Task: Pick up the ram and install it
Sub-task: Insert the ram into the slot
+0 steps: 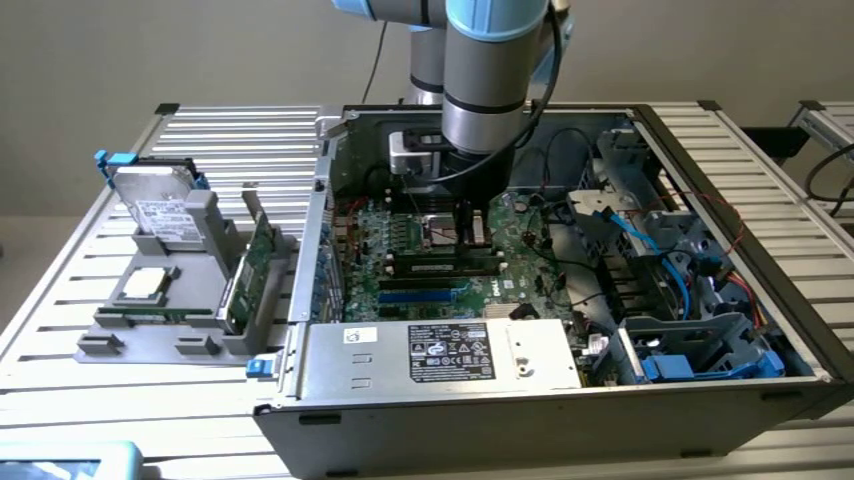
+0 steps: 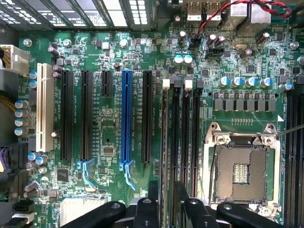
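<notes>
Two fingers (image 2: pixel 154 192) of the gripper (image 2: pixel 166 190) are standing apart, not pinching, with the ram (image 2: pixel 164 137) sitting on edge just between them on the motherboard (image 2: pixel 109 142), its long axis running straight away toward the white clip (image 2: pixel 165 84).

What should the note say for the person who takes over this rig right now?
Gripper: open. It sits low over the motherboard inside the case, with one finger on each side of the ram, and it does not clamp it.
Ram: it stands on edge in the memory slot nearest the long black slots.
Done: the ram is in the slot and released.
Left: full seating is not confirmed. It cannot be told whether the slot's latches have closed.
</notes>
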Robot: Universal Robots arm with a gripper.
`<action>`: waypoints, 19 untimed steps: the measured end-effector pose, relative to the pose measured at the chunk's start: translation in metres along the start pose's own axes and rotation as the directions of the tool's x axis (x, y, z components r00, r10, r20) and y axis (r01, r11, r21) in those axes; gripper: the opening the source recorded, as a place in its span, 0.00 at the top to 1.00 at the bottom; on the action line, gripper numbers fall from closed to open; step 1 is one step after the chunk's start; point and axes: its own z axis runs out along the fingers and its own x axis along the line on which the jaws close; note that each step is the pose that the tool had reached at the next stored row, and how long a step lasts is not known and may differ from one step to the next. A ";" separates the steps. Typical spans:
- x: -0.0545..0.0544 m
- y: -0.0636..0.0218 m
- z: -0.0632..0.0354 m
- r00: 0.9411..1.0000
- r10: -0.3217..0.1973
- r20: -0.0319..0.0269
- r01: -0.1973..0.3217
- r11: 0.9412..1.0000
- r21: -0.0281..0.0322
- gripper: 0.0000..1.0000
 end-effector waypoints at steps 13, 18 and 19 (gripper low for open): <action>0.000 -0.0129 -0.0127 1.000 0.000 -0.001 0.000 1.000 0.000 0.72; 0.000 -0.0192 -0.0137 1.000 0.000 -0.001 0.000 1.000 -0.001 0.72; 0.000 -0.0192 -0.0137 1.000 0.000 -0.001 0.000 1.000 -0.001 0.72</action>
